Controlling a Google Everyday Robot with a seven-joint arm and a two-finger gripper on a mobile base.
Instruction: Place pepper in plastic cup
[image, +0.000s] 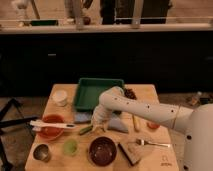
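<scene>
The pincer (95, 128) is low over the table (144, 93), closed together at one end of the pepper (85, 130). The plastic cup (70, 146) stands near.

My gripper (97, 126) is low over mid-table (149, 97), at the right end of the pepper (85, 130). Cup (70, 146) lies near, in front and left of the pepper. Bowl (102, 150) right of the cup (directly before my gripper). Tray (97, 90) behind.
</scene>
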